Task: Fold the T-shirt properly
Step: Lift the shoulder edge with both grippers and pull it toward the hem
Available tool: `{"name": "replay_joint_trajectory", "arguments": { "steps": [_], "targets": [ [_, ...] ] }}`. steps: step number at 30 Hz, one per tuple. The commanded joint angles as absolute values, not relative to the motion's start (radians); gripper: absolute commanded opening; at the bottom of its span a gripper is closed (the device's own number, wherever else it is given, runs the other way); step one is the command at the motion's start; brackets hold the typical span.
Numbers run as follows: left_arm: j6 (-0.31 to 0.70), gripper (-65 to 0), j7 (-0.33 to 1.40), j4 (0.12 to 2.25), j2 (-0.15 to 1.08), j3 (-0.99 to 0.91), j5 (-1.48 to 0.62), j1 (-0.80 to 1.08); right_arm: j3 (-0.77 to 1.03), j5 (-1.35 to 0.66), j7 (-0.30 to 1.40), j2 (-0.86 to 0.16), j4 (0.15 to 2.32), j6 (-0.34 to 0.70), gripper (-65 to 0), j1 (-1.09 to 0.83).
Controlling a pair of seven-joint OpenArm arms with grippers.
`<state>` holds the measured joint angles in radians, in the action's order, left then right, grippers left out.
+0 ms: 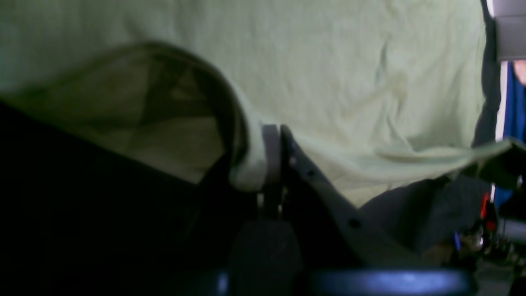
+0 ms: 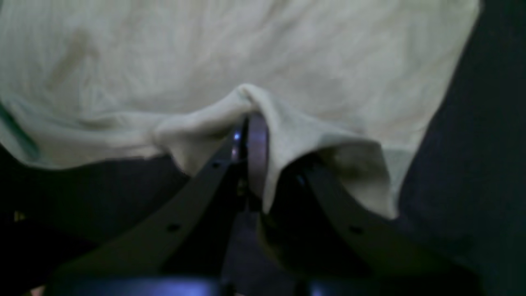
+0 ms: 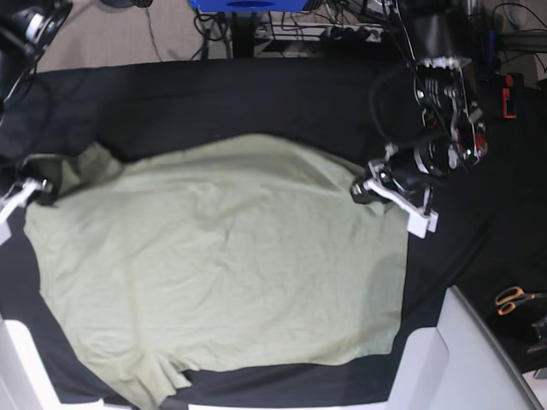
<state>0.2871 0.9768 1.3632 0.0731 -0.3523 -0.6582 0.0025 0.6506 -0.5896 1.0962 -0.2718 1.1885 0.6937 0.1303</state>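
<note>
The pale green T-shirt (image 3: 222,265) lies spread and slightly wrinkled on the black table cloth (image 3: 256,94). In the base view my left gripper (image 3: 362,190) is at the shirt's right edge, shut on the fabric. The left wrist view shows that gripper (image 1: 276,172) pinching a raised fold of the T-shirt (image 1: 328,74). My right gripper (image 3: 47,190) is at the shirt's upper left corner. Seen from the right wrist, this gripper (image 2: 250,135) is shut on a bunched edge of the T-shirt (image 2: 205,53), lifted a little off the cloth.
Orange-handled scissors (image 3: 513,299) lie on the cloth at the right. White panels (image 3: 461,359) rise at the front right, and another white panel (image 3: 17,367) at the front left. Cables and a blue stand (image 3: 248,4) sit behind the table.
</note>
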Motion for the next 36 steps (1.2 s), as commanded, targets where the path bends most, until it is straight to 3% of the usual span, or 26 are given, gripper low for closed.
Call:
{"name": "replay_joint_trajectory", "arguments": {
  "steps": [1, 6, 14, 22, 36],
  "targets": [
    [0.294, -65.0, 0.967, 1.359, 0.082, -0.354, -0.676, -0.021, 0.653, -0.610, 1.063, -0.302, 1.175, 0.698, -64.8, 0.159],
    [0.294, -65.0, 0.964, 1.291, 0.093, -0.352, -0.676, -0.065, 0.641, -0.610, 0.997, -0.349, 1.052, 0.698, -64.8, 0.205],
    [0.294, -65.0, 0.964, 1.222, 0.096, -0.351, -0.673, -0.136, 0.476, -0.611, 0.878, -0.372, 0.909, 0.698, -64.8, 0.283],
    [0.297, -65.0, 0.963, 1.201, 0.090, -0.300, -0.498, -0.213, 0.354, -0.611, 0.800, -0.387, 0.852, 0.698, -64.8, 0.349],
    [0.297, -65.0, 0.814, 1.041, 0.117, -0.295, -0.493, -0.268, 0.338, -0.610, 0.673, -0.394, 0.714, 0.698, -64.8, 0.421]
  ]
}}
